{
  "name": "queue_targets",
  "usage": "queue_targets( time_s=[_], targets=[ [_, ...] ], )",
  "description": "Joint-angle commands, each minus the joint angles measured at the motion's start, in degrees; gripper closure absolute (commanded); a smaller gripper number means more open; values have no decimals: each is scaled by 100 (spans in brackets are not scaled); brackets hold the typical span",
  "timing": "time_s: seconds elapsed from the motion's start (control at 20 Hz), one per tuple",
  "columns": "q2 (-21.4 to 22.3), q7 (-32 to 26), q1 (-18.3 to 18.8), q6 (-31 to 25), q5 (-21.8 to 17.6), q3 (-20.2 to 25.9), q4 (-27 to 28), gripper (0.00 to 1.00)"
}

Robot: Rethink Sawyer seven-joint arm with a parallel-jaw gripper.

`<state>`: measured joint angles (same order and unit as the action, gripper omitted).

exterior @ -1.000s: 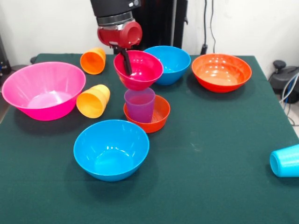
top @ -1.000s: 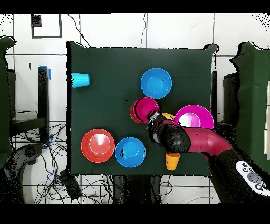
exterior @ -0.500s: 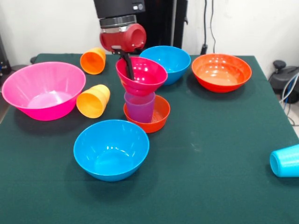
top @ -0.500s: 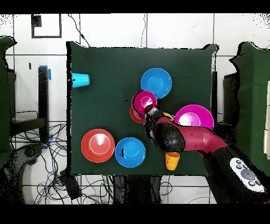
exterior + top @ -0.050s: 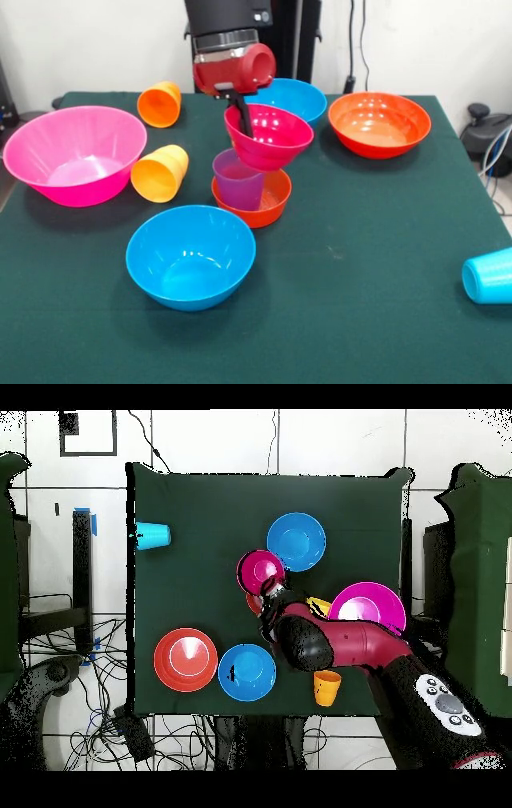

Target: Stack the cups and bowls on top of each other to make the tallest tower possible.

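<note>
A small glossy magenta plastic bowl (image 5: pixel 269 136) hangs tilted just above a translucent purple cup (image 5: pixel 238 181) standing upright in a small orange bowl (image 5: pixel 268 200).

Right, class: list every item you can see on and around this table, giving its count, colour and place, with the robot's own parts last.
Large bowl: one, pink, table's left in the front view.
Medium bowls: two, blue, one nearest the camera, one behind the gripper.
Wide bowl: one, orange-red, far right.
Small orange bowl: one, centre, holding the purple cup.
Small magenta bowl: one, held above the purple cup.
Cups on their sides: orange, yellow-orange, light blue.
Table: one, dark green.
Gripper: one, red and black arm, gripping the magenta bowl's rim.
</note>
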<state>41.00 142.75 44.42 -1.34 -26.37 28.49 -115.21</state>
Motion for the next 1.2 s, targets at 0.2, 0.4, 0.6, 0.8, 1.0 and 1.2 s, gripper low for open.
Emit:
queue_targets(
  time_s=[0.2,0.4,0.6,0.8,1.0,1.2],
  targets=[
    [-660,227,-560,-179,-4,-602,444,100],
    [-433,-48,-575,-725,18,-604,473,100],
    [-283,-247,-572,-1088,6,-616,488,100],
    [89,-485,-516,-1667,52,-514,472,100],
    [211,-540,-381,-1881,44,-360,499,100],
    [249,-533,-311,-1950,-39,-294,540,100]
  ],
)
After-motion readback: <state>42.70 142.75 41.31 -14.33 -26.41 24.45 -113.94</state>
